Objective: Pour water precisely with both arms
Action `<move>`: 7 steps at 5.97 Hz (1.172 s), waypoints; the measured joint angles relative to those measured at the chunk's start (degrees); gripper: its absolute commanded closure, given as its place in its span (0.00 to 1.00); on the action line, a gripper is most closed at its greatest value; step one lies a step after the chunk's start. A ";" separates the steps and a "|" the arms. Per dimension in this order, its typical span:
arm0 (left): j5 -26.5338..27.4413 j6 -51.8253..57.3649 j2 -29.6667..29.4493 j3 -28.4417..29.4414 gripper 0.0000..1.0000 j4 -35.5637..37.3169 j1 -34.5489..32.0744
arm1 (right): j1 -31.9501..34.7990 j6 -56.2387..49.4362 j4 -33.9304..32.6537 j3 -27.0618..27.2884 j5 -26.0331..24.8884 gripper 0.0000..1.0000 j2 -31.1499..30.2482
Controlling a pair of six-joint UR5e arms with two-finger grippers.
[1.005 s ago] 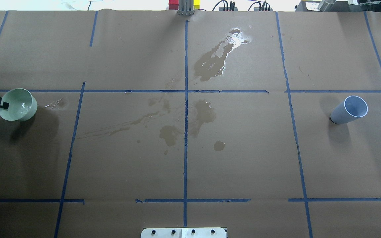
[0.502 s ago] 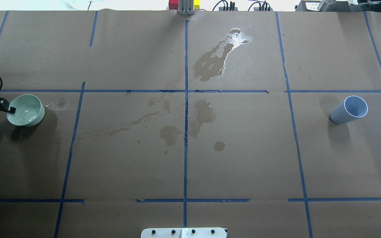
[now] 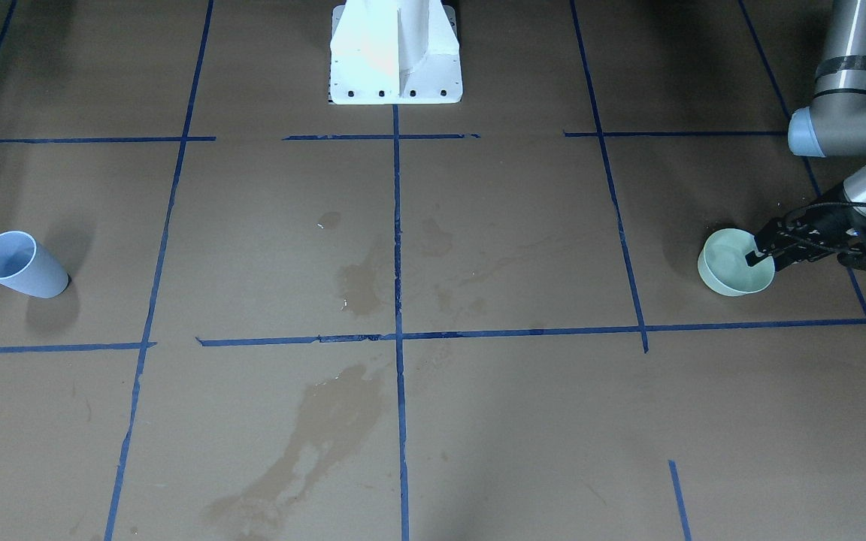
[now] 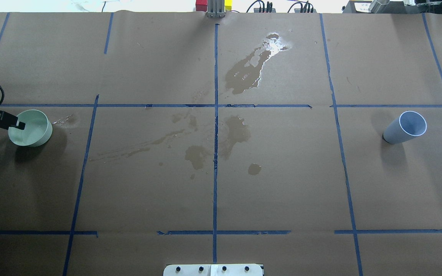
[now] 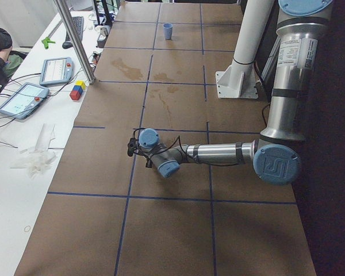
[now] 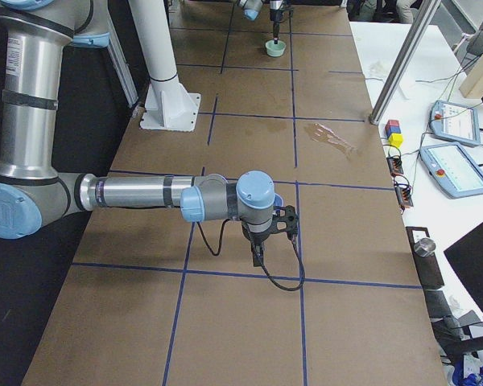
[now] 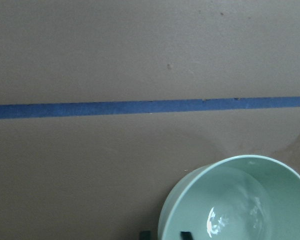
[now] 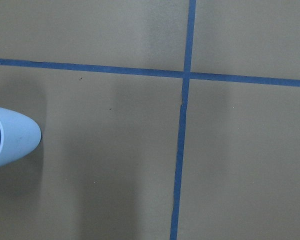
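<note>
Water (image 7: 235, 216) in bowl (image 4: 33, 134) at 9 o'clock, rim being released by left claw (image 4: 20, 125); right claw (image 6: 258, 256) opening: cannot tell. Risks slopping onto counter (image 4: 282, 184) if lifted lopsided.

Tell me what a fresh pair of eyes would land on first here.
Dark wet patches spread across the middle of the brown paper, the far one glinting. Next, the left gripper straddles the rim of the pale green bowl at the paper's left end, while the pale blue cup stands alone at the right end.
</note>
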 measured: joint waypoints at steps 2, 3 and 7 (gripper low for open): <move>-0.43 6.13 0.11 -0.59 0.00 2.97 -3.49 | 0.00 -0.19 -0.07 0.00 0.00 0.00 0.02; -0.99 14.65 0.12 -2.06 0.00 9.59 -7.48 | 0.00 -0.21 -0.08 -0.02 -0.02 0.00 0.02; -0.94 49.09 -0.03 -13.68 0.00 48.92 -22.98 | -0.08 -0.18 0.00 -0.31 -0.11 0.00 0.02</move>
